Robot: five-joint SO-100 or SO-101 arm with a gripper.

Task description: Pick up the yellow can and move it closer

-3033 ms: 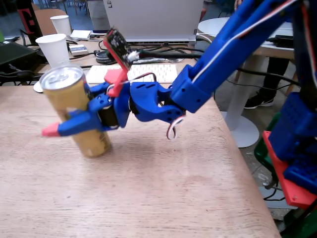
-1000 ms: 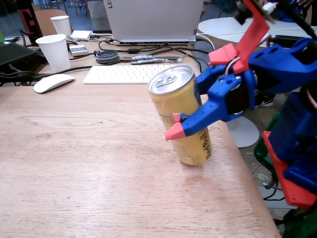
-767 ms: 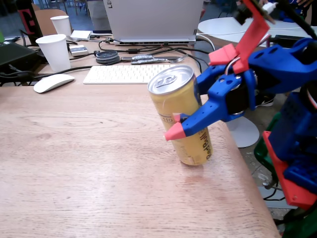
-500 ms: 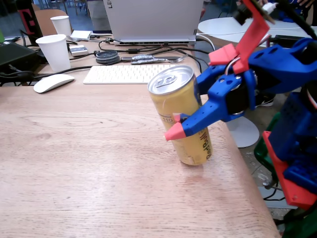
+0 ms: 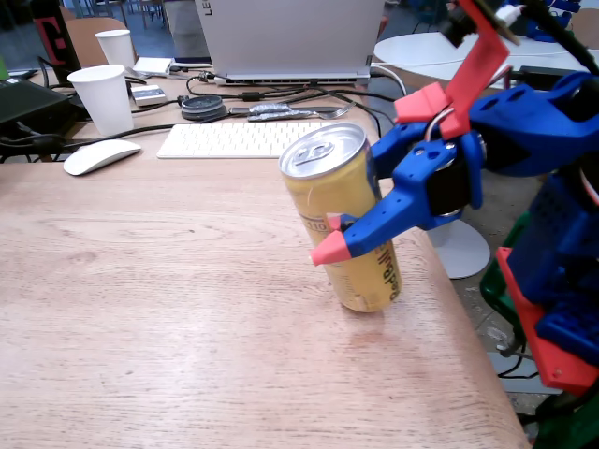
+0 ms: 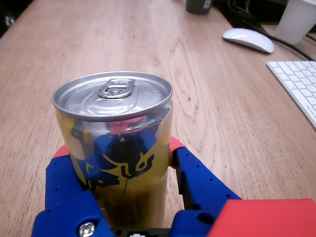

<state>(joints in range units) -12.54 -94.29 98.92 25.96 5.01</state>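
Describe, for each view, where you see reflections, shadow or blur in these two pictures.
Wrist view: the yellow can mirrors the blue gripper on its glossy side, and its lid shines. Fixed view: light is soft and even, the can casts only a faint shadow at its base, and the background beyond the laptop looks slightly soft.

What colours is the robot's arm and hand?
The arm is mostly bright blue plastic with red pieces. The hand has two chunky blue fingers with pinkish-red tips. A dark motor sits inside the blue shell, a silver screw shows in the wrist view, and thin wires run near the top.
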